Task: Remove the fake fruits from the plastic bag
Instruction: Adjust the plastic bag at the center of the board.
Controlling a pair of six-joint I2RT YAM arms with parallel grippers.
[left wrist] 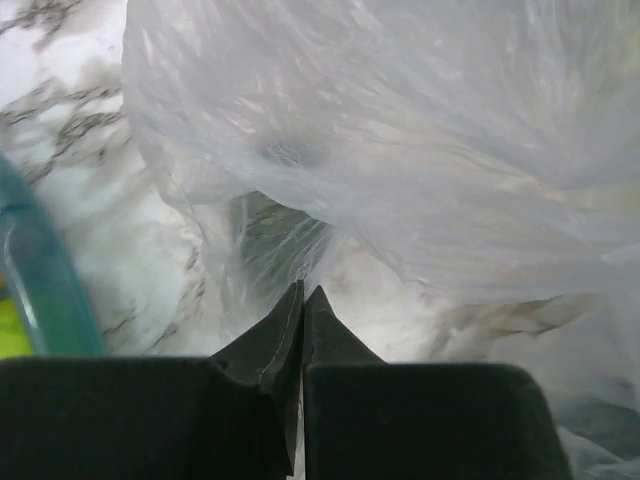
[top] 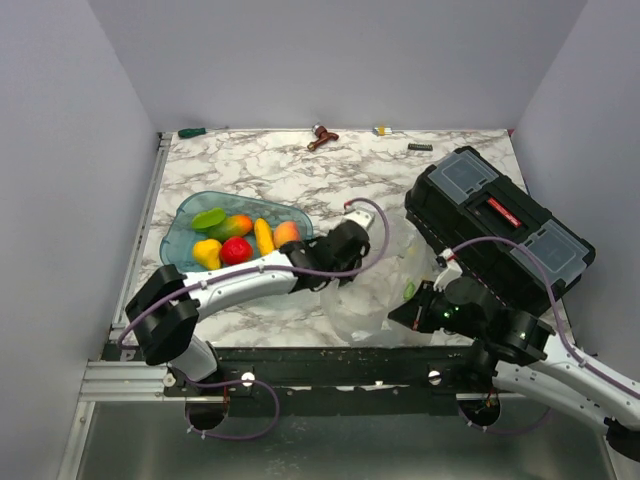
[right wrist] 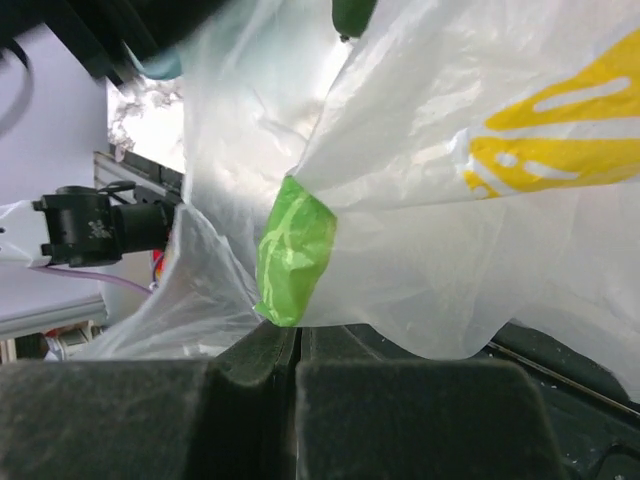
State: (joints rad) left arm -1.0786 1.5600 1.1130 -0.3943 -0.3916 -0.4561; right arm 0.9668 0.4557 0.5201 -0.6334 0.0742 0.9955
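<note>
Clear plastic bag (top: 370, 295) lay crumpled beside the teal tray (top: 168, 240) holding fake fruits (top: 236, 248). The right gripper (right wrist: 297, 335) pinched its film. The left gripper (left wrist: 303, 296) was pressed together by it.

**Bench surroundings: non-task items**

Desk (top: 250, 170): white marble pattern with grey veining, plain grey walls on three sides. A metal rail (top: 146, 215) runs along its left edge.

Teal tray (top: 180, 215): translucent, left of centre on the desk. Its curved rim also shows at the left edge of the left wrist view (left wrist: 40, 290).

Toolbox (top: 500, 225): black, red handle on the lid, a clear-lidded compartment at each end. Right side of the desk, turned at an angle.

Along the far edge, well apart from each other:
- green-handled tool (top: 192, 132), far left corner
- reddish-brown tool (top: 322, 137), near the middle
- small yellow and white piece (top: 382, 130), too small to identify
- small dark strip (top: 419, 147), just beyond the toolbox
</note>
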